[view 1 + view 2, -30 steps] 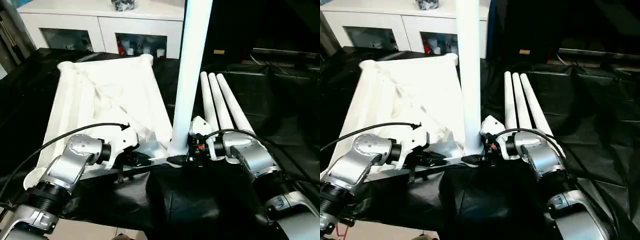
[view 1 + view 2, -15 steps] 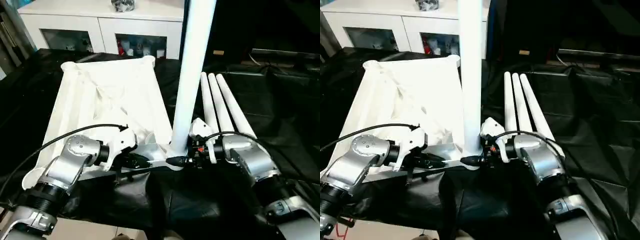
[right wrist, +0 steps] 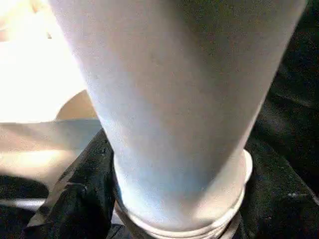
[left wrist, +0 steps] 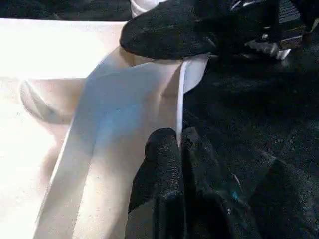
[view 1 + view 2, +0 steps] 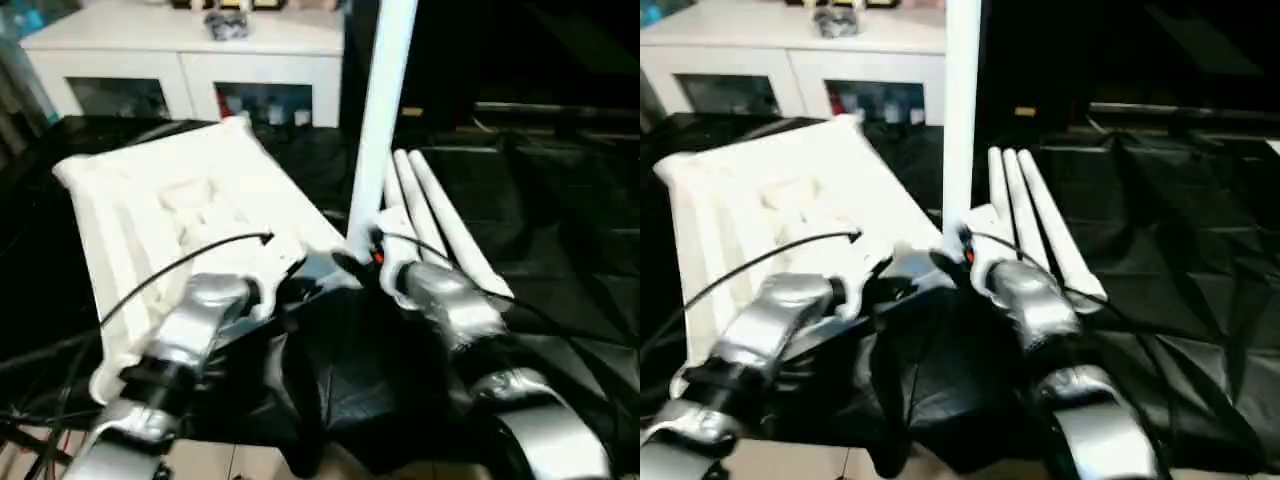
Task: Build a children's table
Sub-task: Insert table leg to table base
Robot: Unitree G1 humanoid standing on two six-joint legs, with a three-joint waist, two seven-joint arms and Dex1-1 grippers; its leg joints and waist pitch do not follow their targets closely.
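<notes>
The tabletop (image 5: 190, 215) is laid ribbed side up on the black sheet (image 5: 560, 230), in front of the white cabinet (image 5: 200, 75), and it is seen turned against its pose of half a second ago: its far corner is now swung away from the upright leg (image 5: 383, 110) and its long side is slanted. Part of that shift may be owed to the head camera, which has plainly moved, yet the change in angle against the three spare legs (image 5: 430, 215) is judged to be a real turn or lift of the near end. The upright leg is stood in the tabletop's near corner socket (image 3: 189, 219), as before, and is enclosed at its base by the right gripper (image 5: 365, 262); one black finger (image 3: 79, 199) is pressed against the tube. The tabletop's near rim (image 4: 179, 104) is pinched between the narrow fingers of the left gripper (image 4: 179, 164). The step in hand is judged to be the seating of the first leg, so three legs are left to fit. The spare legs are laid side by side just beside the tabletop, close behind the right gripper, so little room is left on that side. Open black sheet is left beyond the spare legs, away from the tabletop.
</notes>
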